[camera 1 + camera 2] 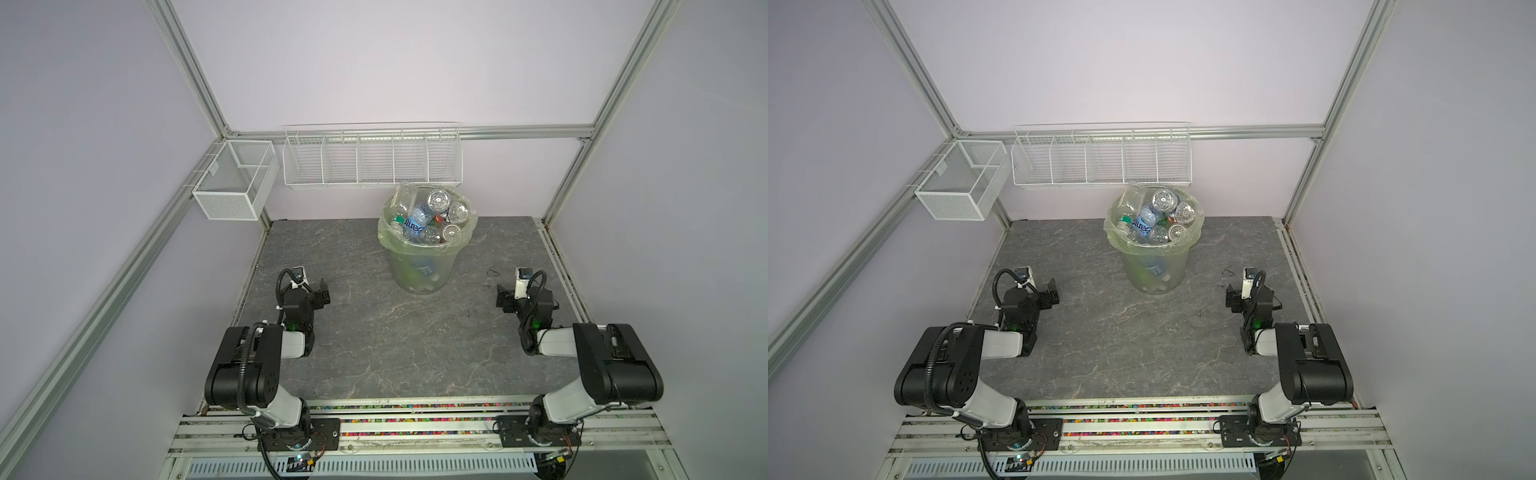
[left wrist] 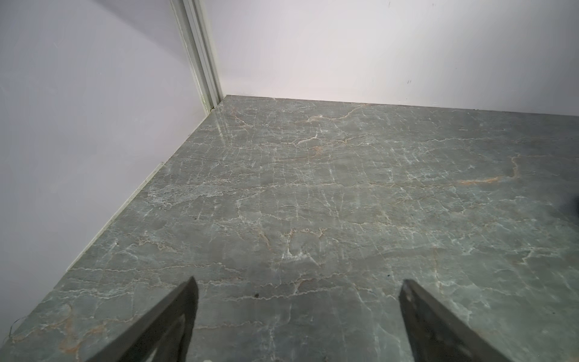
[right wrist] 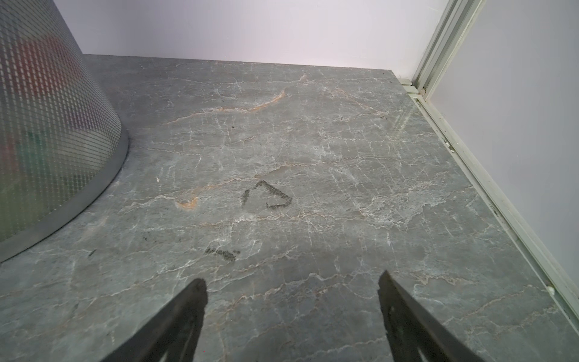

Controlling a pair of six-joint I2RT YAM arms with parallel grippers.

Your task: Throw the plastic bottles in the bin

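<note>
The bin [image 1: 423,266] [image 1: 1156,270], a pale green translucent bucket with a thin green liner, stands at the back middle of the grey marbled table. Several plastic bottles [image 1: 432,216] [image 1: 1160,216] are heaped in it up to and above the rim, clear with blue labels and coloured caps. My left gripper [image 1: 323,294] [image 1: 1052,293] hovers low, left of the bin and nearer the front. It is open over bare table [image 2: 299,282]. On the other side my right gripper [image 1: 503,299] [image 1: 1232,300] is open too [image 3: 293,280]. The bin's ribbed wall [image 3: 47,125] shows in the right wrist view.
A white mesh basket [image 1: 232,183] hangs on the left frame rail. A divided white wire basket [image 1: 372,160] hangs on the back wall just behind the bin. Black scuff marks [image 3: 269,196] [image 1: 493,271] lie on the table ahead of the right gripper. Pale walls and aluminium posts enclose the table.
</note>
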